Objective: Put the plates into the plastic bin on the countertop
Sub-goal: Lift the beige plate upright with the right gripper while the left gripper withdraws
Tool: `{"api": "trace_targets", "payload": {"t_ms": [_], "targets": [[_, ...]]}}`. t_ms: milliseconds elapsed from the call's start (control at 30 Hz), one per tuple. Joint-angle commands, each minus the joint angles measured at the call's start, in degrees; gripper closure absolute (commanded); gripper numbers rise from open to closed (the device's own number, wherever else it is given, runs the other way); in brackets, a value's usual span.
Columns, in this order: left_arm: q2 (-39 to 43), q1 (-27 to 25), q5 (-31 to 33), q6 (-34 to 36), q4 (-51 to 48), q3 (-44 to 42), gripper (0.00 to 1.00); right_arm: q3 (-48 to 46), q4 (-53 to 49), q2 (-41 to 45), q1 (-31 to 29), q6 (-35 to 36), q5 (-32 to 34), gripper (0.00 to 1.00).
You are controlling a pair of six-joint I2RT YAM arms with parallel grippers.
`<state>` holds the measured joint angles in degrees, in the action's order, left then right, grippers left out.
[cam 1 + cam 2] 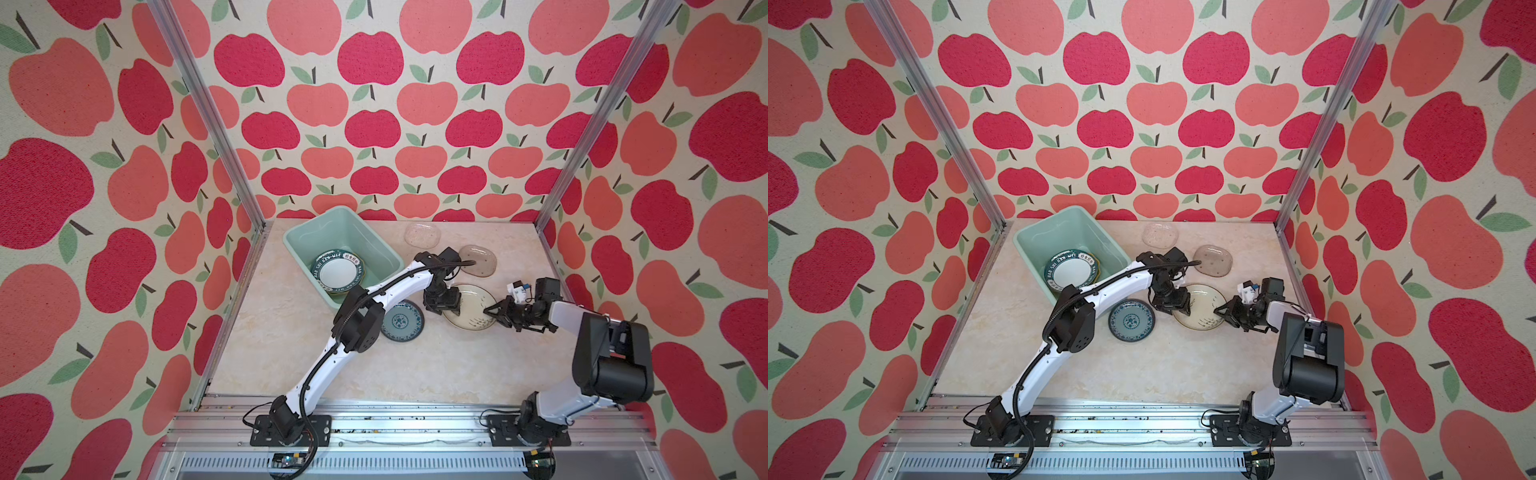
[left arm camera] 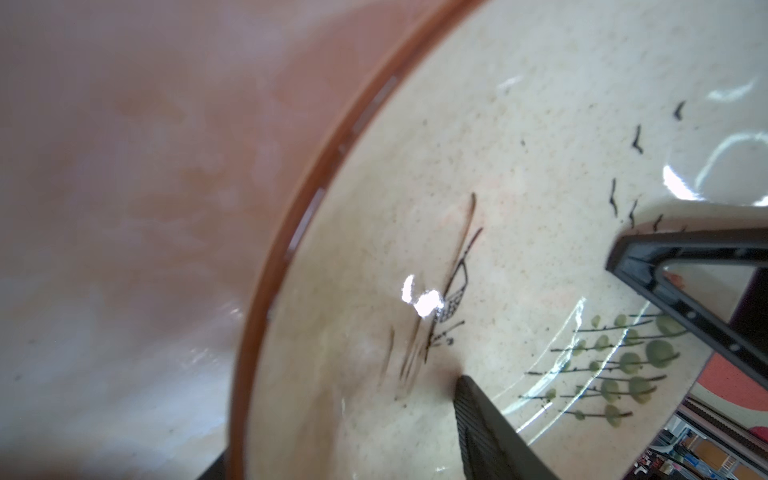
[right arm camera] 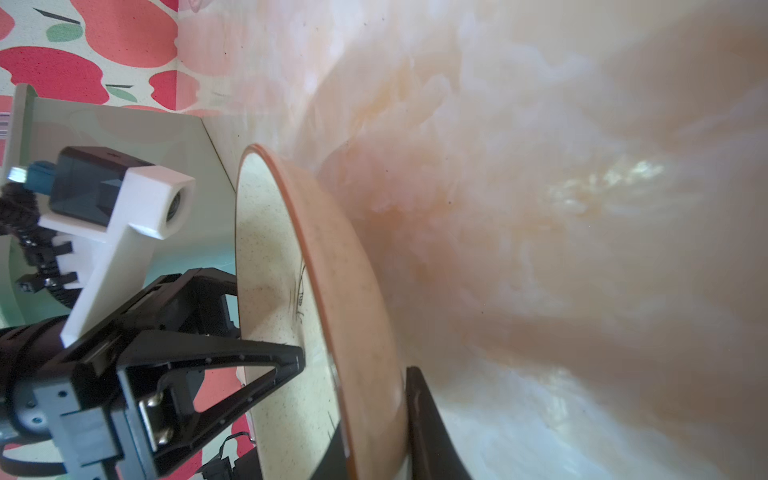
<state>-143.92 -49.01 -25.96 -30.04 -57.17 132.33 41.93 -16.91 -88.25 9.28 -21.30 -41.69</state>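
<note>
lying on the countertop (image 1: 374, 365) right of the plastic bin (image 1: 291, 239), the cream plate (image 1: 469, 307) sits between both grippers. the left gripper (image 1: 449, 311) straddles one rim, fingers (image 2: 482, 415) spread, one inside the dish and one outside. the right gripper (image 1: 486, 311) pinches the opposite rim, fingers (image 3: 419, 407) closed on it. a lettered plate (image 1: 337, 272) lies in the bin; a teal plate (image 1: 402, 322) lies just beside the cream one.
</note>
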Motion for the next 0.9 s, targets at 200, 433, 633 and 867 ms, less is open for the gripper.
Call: {"api": "trace_targets", "payload": {"t_ms": [200, 433, 633, 867], "targets": [[11.4, -0.6, 6.6, 2.4, -0.4, -1.3, 0.29, 6.2, -19.1, 12.6, 1.5, 4.4, 10.3, 0.96], [21.0, -0.4, 15.1, 5.9, -1.5, -1.1, 0.17, 15.4, -28.9, 19.2, 1.8, 4.6, 12.8, 0.96], [30.4, 0.5, 22.5, 10.9, -4.0, -1.5, 0.13, 25.8, -34.0, 21.4, -0.7, 0.6, 11.2, 0.96], [44.8, 3.1, 30.3, 15.8, -7.2, -8.9, 0.07, 35.4, -33.3, 20.4, -12.3, -10.3, 13.9, 0.96]]}}
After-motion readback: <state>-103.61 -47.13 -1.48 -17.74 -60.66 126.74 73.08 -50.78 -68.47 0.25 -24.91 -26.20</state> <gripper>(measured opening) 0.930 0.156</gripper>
